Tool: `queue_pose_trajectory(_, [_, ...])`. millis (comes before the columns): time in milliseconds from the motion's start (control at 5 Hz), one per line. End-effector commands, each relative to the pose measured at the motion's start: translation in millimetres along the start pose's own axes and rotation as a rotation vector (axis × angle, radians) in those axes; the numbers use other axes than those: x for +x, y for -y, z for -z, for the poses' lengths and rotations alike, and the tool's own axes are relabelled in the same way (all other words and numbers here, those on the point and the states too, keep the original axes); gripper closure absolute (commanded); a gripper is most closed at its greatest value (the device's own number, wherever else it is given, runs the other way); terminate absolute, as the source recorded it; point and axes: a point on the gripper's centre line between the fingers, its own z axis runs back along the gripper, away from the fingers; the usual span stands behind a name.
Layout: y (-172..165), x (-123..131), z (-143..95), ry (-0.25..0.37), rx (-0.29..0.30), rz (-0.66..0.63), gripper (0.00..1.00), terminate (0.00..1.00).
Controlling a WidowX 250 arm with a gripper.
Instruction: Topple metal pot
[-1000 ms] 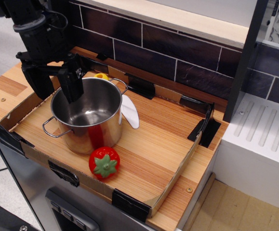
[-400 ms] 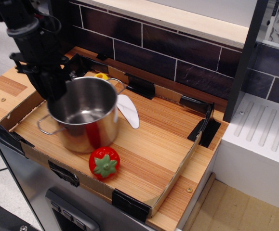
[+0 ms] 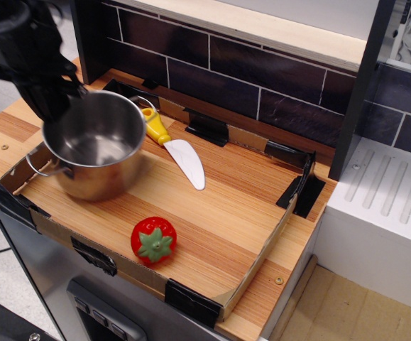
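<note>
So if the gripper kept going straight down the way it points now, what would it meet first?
Probably the metal pot: the gripper points down at its far-left rim, though depth is unclear.

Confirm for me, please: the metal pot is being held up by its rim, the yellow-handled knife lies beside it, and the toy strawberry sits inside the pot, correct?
Not quite. The toy strawberry is not in the metal pot; it sits on the wooden board in front of it, clear of it, as the observation.image view shows. The pot's inside is empty. The gripper does hold the pot's rim, and the yellow-handled knife lies beside it.
</note>
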Motion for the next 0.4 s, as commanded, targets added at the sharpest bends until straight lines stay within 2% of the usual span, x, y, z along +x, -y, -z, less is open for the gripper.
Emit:
queue_pose_trajectory(0, [11, 20, -52, 0.13, 0.086, -0.099, 1.0, 0.0])
queue_pose_trajectory(200, [39, 25, -53, 0.2, 0.155, -0.131, 1.0, 0.0])
